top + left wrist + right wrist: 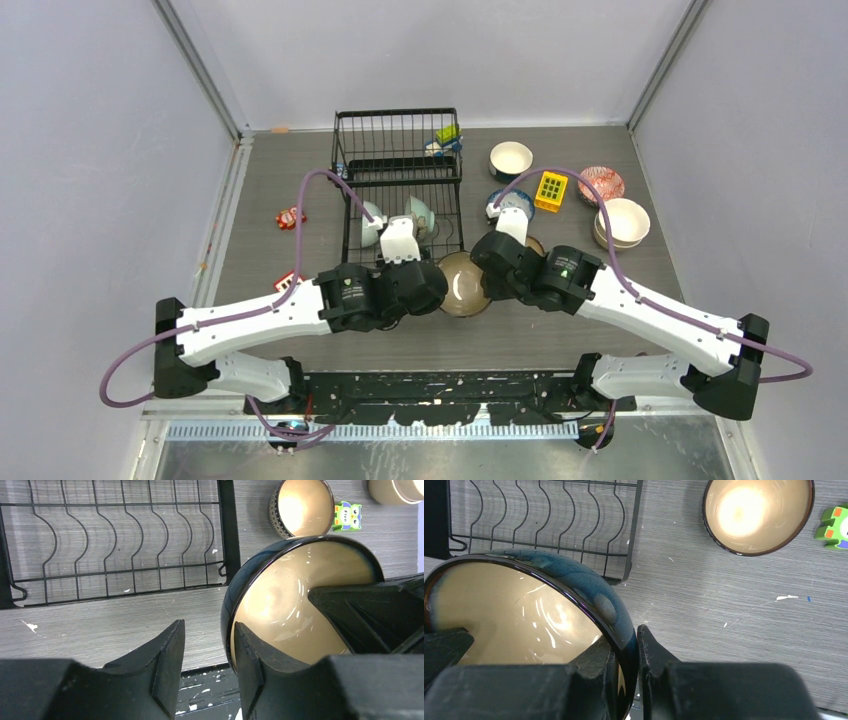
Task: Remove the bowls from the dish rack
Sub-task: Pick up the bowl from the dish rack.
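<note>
- The right tool (626, 645) is pinched on the rim of the dark, tan-lined bowl (463, 283), holding it tilted above the table (300, 170), just off the dish rack's (398, 183) near edge
- The left tool (207, 626) stands half-wide astride the opposite rim, its outer finger clear of the wall; I would seat it squarely before the right tool releases
- A teal bowl (420, 212) waits in the rack beside the left wrist, so lift away low; the table's left side looks roomier than the right

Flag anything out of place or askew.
The dark-glazed ceramic bowl with a tan inside is tipped on its side before the black wire dish rack, its rim pinched by the right gripper. Small coloured toy blocks sit at the right corner of the rack's raised back section, not dishware.
</note>
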`<action>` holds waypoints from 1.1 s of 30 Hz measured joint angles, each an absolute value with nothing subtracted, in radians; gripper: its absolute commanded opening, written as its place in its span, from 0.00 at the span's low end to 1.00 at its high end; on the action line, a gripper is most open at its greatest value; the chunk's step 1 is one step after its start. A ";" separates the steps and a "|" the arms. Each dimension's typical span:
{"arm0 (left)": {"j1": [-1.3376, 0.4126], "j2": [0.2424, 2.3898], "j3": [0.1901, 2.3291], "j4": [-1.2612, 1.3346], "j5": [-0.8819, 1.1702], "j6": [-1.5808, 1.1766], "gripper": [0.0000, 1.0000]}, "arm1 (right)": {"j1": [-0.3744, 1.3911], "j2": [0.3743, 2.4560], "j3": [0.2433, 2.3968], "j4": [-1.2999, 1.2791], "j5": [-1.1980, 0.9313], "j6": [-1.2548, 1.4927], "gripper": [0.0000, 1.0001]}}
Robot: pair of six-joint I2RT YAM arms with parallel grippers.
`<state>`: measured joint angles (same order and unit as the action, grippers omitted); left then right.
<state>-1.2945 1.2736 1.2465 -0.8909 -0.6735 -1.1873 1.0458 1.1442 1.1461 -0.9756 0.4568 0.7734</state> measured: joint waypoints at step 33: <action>-1.280 1.294 1.220 -0.850 -0.625 -1.167 0.00 | 1.025 1.185 1.157 -0.974 0.379 0.765 0.35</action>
<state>-1.2804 1.2942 1.2198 -0.8505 -0.6247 -1.1671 1.0252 1.1851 1.1572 -0.9741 0.3786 0.7647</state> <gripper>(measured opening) 0.042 0.253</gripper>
